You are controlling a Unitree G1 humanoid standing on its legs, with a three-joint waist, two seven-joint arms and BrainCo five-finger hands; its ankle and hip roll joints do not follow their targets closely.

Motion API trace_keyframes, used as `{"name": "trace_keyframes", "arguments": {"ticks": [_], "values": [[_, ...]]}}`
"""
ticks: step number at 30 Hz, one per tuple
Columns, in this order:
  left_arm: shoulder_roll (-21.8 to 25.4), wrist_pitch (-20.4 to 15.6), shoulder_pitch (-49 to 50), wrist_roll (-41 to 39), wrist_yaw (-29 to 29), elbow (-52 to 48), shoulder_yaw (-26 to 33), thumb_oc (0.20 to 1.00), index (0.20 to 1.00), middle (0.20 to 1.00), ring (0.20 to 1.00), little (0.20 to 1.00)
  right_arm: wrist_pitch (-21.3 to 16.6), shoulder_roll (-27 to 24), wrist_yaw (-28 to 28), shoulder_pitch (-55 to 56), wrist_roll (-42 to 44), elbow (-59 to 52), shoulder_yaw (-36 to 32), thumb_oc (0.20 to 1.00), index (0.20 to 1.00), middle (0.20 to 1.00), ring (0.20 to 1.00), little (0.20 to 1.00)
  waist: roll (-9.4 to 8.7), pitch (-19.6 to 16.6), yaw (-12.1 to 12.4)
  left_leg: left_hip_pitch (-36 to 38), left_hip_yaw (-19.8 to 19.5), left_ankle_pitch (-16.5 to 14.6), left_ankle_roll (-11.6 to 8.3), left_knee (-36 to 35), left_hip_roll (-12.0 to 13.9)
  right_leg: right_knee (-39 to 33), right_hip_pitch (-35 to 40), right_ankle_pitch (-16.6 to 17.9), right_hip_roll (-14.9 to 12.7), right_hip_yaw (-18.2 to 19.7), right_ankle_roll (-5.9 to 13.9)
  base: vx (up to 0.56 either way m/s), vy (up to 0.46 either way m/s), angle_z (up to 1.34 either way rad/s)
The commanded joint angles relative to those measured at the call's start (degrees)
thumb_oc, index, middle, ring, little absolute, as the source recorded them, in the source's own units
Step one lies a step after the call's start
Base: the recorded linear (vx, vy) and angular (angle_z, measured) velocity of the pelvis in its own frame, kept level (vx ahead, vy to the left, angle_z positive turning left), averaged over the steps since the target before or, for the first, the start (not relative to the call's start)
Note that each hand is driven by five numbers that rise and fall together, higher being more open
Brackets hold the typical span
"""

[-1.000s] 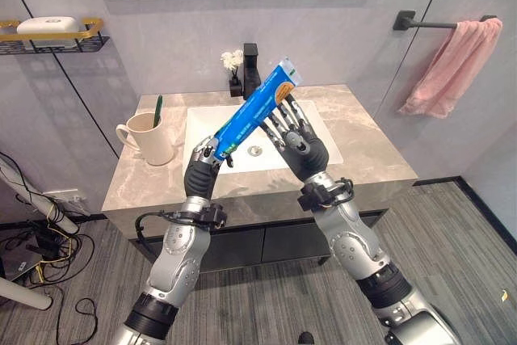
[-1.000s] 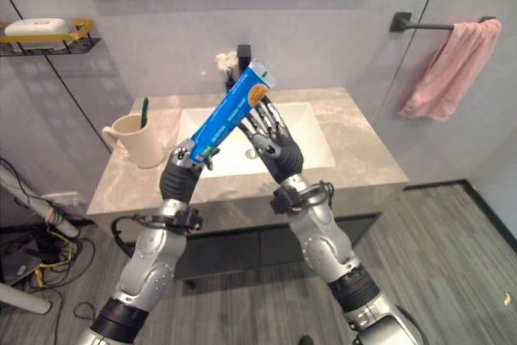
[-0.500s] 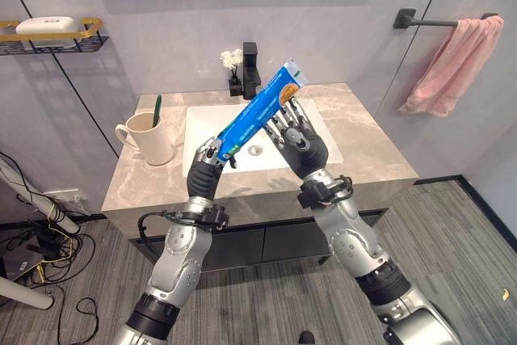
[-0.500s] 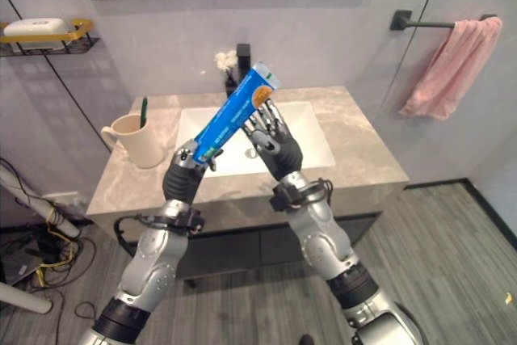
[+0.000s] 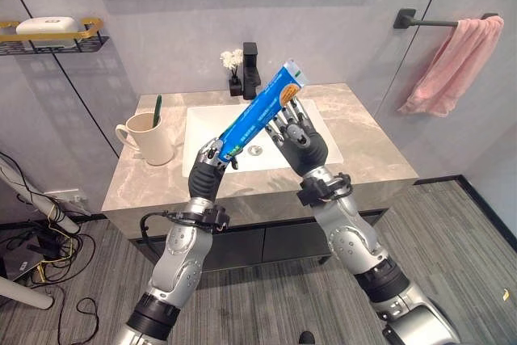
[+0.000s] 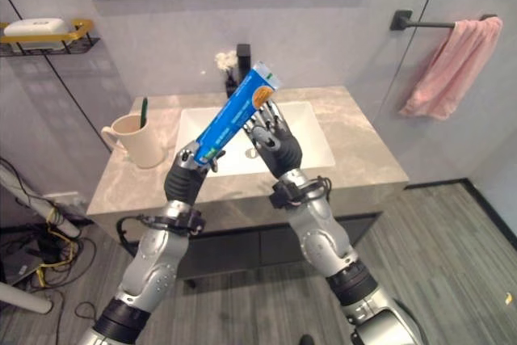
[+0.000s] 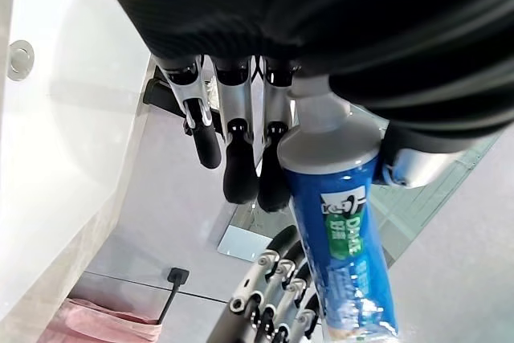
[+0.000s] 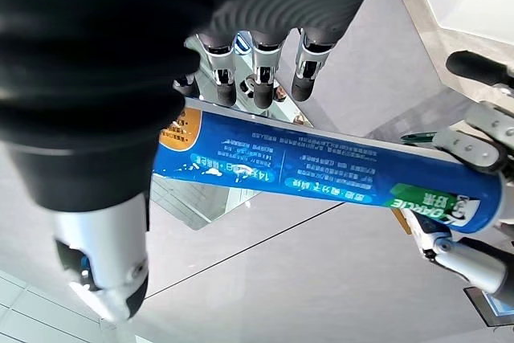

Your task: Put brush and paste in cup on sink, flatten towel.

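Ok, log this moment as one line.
left hand: holds toothpaste cap end | right hand: open behind tube | toothbrush: in cup

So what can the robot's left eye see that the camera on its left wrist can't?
The left eye view shows the cup with the brush in it, on the counter.

The left wrist view shows the tube's cap end pinched by the left hand.

Both show the blue paste tube, the right hand, the sink and the pink towel.
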Motion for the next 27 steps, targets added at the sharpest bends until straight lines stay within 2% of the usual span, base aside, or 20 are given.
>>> {"name": "trace_keyframes", "arguments": {"ticks": [1, 11, 23, 24, 25, 26, 27], "values": [[1.3, -2.5, -5.4, -1.0, -1.9, -1.2, -1.3, 0.200, 0.200, 0.200, 0.200, 0.200, -2.4, 3.4, 0.6, -7.7, 0.9, 1.4, -2.1, 1.000, 1.000, 1.000, 1.000, 1.000, -2.25, 0.7, 1.1, 0.4, -4.8, -5.7, -1.80, 0.3, 1.9, 0.7, 5.7, -9.7, -4.3, -2.1, 4.36, 0.00, 0.000, 0.00], [1.6, -1.8, -6.1, -2.0, -3.2, -1.4, -2.3, 0.200, 0.200, 0.200, 0.200, 0.200, -2.5, 4.6, 0.9, -8.3, 4.9, 3.1, -2.3, 1.000, 1.000, 1.000, 1.000, 1.000, -2.17, 0.8, 1.0, 0.3, -4.8, -5.7, -1.83, 0.3, 1.9, 0.6, 5.7, -9.7, -4.3, -2.2, 4.41, 0.00, 0.000, 0.00], [1.6, -1.7, -5.5, -1.9, -3.3, -1.6, -2.2, 0.200, 0.200, 0.200, 0.200, 0.200, -2.4, 4.4, 0.7, -7.8, 4.1, 2.6, -2.7, 1.000, 1.000, 1.000, 1.000, 1.000, -2.36, 0.9, 1.0, 0.4, -4.7, -5.8, -1.84, 0.3, 1.9, 0.6, 5.6, -9.7, -4.3, -2.2, 4.43, 0.00, 0.000, 0.00], [1.7, -1.7, -5.4, -1.7, -3.2, -1.7, -2.0, 0.200, 0.200, 0.200, 0.200, 0.200, -2.4, 4.4, 0.6, -7.8, 3.9, 2.4, -2.8, 0.573, 0.573, 0.573, 0.573, 0.573, -2.38, 0.9, 1.0, 0.5, -4.7, -5.8, -1.83, 0.3, 1.9, 0.6, 5.6, -9.8, -4.2, -2.1, 4.41, 0.00, 0.000, 0.00], [1.7, -1.8, -5.3, -1.7, -3.1, -1.7, -1.8, 0.200, 0.200, 0.200, 0.200, 0.200, -2.4, 4.3, 0.5, -7.5, 3.6, 2.2, -2.8, 0.404, 0.404, 0.404, 0.404, 0.404, -2.36, 0.9, 1.0, 0.5, -4.7, -5.9, -1.85, 0.3, 1.9, 0.6, 5.7, -9.8, -4.2, -2.1, 4.40, 0.00, 0.000, 0.00], [1.6, -1.8, -5.1, -1.6, -2.9, -1.8, -1.7, 0.200, 0.200, 0.200, 0.200, 0.200, -2.5, 4.2, 0.5, -7.5, 3.6, 2.1, -2.8, 0.285, 0.285, 0.285, 0.285, 0.285, -2.30, 0.9, 1.0, 0.6, -4.7, -5.9, -1.84, 0.3, 2.0, 0.6, 5.7, -9.8, -4.2, -2.1, 4.38, 0.00, 0.000, 0.00], [1.6, -1.8, -5.1, -1.6, -3.0, -1.8, -1.7, 0.200, 0.200, 0.200, 0.200, 0.200, -2.5, 4.2, 0.4, -7.4, 3.4, 2.1, -2.9, 0.200, 0.200, 0.200, 0.200, 0.200, -2.28, 0.9, 1.0, 0.6, -4.7, -5.9, -1.84, 0.3, 2.0, 0.6, 5.8, -9.9, -4.2, -2.2, 4.36, 0.00, 0.000, 0.00]]}}
